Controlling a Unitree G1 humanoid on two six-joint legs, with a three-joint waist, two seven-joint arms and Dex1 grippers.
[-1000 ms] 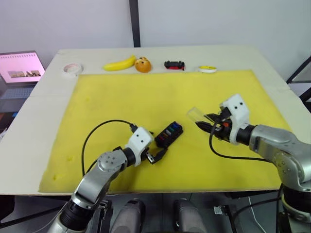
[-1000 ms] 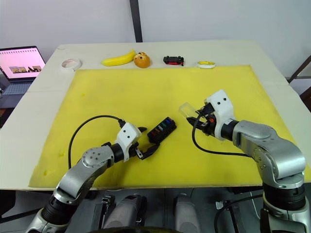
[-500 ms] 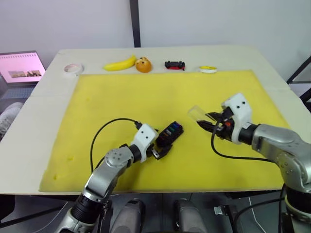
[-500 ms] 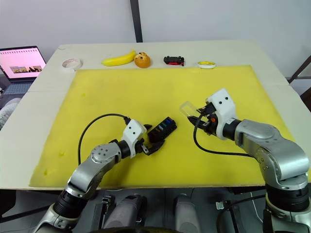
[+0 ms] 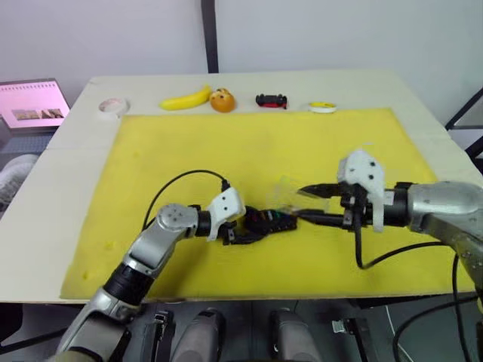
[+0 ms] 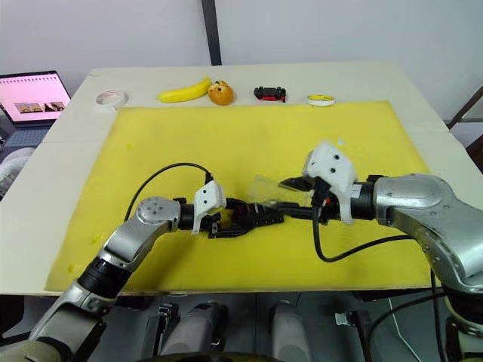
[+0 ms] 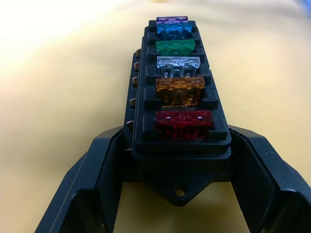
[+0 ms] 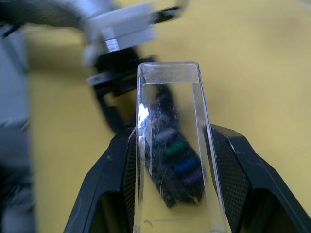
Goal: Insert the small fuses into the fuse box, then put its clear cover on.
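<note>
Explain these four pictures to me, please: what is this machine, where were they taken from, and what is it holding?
It is a humanoid robot with two arms, each ending in a two-fingered black pincer. The two wide pictures come from cameras on its head, looking down over a yellow mat. The two close-ups come from cameras on its wrists.

The left pincer grips the end of a black fuse box, whose six coloured fuses already sit in their slots. The right pincer holds the clear cover just above that box, not yet fitted.

Along the table's far edge lie a roll of tape, a banana, an orange toy, a small toy car and a yellow disc. A laptop stands at the left.
</note>
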